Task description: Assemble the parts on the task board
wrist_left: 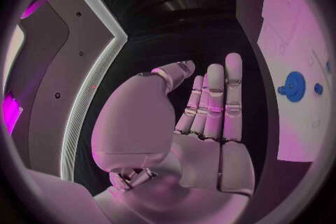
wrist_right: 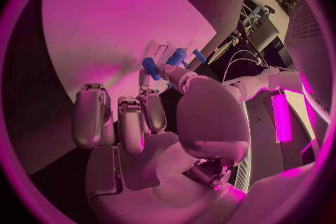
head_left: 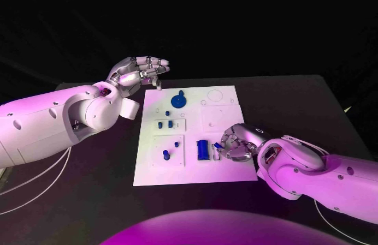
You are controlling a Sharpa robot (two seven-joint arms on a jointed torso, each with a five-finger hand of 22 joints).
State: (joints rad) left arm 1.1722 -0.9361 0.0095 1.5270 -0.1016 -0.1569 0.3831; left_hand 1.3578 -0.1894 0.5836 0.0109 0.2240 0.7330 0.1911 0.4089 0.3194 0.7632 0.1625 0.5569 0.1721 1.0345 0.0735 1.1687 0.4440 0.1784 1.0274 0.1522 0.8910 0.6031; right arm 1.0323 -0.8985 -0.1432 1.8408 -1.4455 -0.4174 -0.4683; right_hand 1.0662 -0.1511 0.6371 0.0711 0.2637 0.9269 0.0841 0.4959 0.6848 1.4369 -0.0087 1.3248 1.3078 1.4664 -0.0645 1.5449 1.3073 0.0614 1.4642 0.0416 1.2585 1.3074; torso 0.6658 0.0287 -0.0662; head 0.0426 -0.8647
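The white task board (head_left: 224,166) lies in the middle of the table. A round blue part (head_left: 178,100) sits at its far end, also seen as a blue disc (wrist_left: 294,87) on the board (wrist_left: 290,28). Small blue parts (head_left: 165,124) stand in the left column, and another (head_left: 166,155) lies nearer. My right hand (head_left: 238,142) rests over the board's near right, fingers curled; thumb and a fingertip pinch a small blue part (head_left: 217,145) (wrist_right: 150,64) beside a taller blue part (head_left: 203,148). My left hand (head_left: 140,70) hovers off the board's far left corner, fingers straight and empty (wrist_left: 210,117).
Bare black table (head_left: 299,103) lies to the right of the board and runs to its far right edge. My left forearm (head_left: 55,119) lies along the table's left side.
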